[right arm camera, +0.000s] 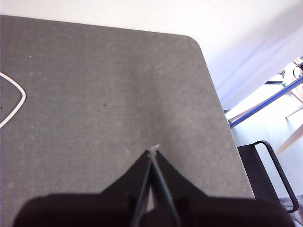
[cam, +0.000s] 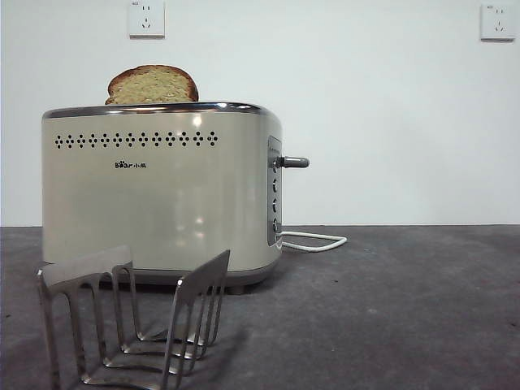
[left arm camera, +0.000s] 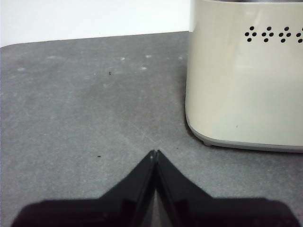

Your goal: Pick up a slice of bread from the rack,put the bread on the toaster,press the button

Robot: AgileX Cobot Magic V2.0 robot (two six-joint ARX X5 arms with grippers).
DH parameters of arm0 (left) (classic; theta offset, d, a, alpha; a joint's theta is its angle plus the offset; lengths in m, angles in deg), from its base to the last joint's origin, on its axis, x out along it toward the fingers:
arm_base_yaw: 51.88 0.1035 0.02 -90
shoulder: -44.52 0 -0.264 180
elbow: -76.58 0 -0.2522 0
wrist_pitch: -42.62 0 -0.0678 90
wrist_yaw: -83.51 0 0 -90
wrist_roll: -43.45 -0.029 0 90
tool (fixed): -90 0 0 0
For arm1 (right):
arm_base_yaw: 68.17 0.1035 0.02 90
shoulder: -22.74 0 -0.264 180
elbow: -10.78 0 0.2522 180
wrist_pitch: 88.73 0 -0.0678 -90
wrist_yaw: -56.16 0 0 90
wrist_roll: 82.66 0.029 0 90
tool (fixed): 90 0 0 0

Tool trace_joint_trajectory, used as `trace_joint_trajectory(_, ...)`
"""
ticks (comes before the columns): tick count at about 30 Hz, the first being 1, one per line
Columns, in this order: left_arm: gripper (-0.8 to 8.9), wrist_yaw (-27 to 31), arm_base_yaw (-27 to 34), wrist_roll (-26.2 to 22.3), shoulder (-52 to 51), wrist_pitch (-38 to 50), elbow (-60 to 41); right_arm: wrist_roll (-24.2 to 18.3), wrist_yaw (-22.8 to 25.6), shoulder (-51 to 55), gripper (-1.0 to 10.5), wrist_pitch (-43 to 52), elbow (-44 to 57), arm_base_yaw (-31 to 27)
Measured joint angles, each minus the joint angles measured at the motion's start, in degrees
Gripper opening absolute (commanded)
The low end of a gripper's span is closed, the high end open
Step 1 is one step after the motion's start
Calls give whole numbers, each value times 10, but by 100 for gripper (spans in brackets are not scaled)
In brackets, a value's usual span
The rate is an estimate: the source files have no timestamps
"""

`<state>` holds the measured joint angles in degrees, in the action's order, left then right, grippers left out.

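Note:
The slice of bread (cam: 153, 85) stands upright in the top slot of the cream toaster (cam: 162, 195), its rounded crust sticking out above the chrome rim. The grey lever button (cam: 294, 162) juts from the toaster's side panel, high on that panel. In front of the toaster stands the silver wire rack (cam: 134, 317) with nothing between its dividers. My left gripper (left arm camera: 155, 153) is shut and holds nothing, low over the table beside the toaster's end (left arm camera: 246, 80). My right gripper (right arm camera: 152, 150) is shut too, over bare table near the table's corner.
A white power cord (cam: 313, 241) loops on the table beside the toaster, and part of the cord (right arm camera: 12, 101) shows in the right wrist view. Two wall sockets (cam: 146, 18) sit on the back wall. A black chair (right arm camera: 267, 172) stands past the table's edge.

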<state>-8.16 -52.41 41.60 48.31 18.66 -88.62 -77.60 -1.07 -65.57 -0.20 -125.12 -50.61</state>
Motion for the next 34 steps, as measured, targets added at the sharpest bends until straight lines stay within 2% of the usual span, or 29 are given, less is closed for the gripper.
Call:
trace_joint_trajectory(3,-3,0,0,0,2,0,0,-4,3,1,1,0,0,-3)
trace_joint_trajectory(7,-3,0,0,0,3,0,0,-60,3,23,1,0,14,-3)
trace_joint_trajectory(10,-3,0,0,0,3,0,0,-86,4,54,1,10,41,-3)
trace_joint_trajectory(13,-3,0,0,0,3,0,0,-102,4,95,1,61,90,-3)
trace_joint_trajectory(17,-3,0,0,0,3,0,0,-111,-10,164,1,189,191,-3)
trace_joint_trajectory(21,-3,0,0,0,3,0,0,-125,-81,260,0,363,333,-15)
trace_joint_trajectory(23,-3,0,0,0,3,0,0,-127,-130,320,1,456,420,-32)
trace_joint_trajectory(26,-3,0,0,0,3,0,0,-130,-177,410,1,577,557,-63)
trace_joint_trajectory(30,-3,0,0,0,3,0,0,-133,-220,525,1,685,742,-101)
trace_joint_trajectory(34,-3,0,0,0,3,0,0,-137,-308,625,1,767,908,-142)
